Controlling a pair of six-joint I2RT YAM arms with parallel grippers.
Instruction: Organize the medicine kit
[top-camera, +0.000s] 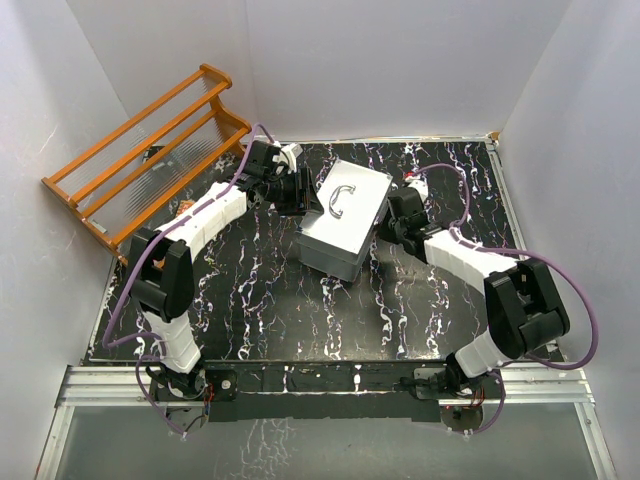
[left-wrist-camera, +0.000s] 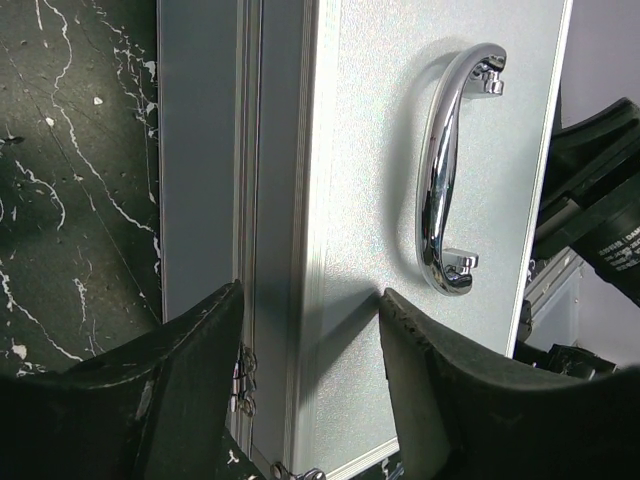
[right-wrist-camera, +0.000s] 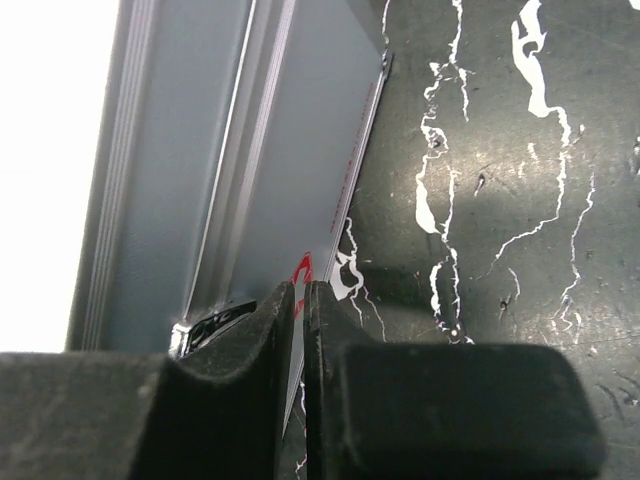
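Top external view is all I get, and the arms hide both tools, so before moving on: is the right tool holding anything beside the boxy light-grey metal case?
Observer: No. The right wrist view shows the right tool closed on nothing, close beside the light-grey metal case.
Operator: And the left tool?
Observer: Open; its fingers straddle the case's top edge, near the curved chrome handle on the lid.
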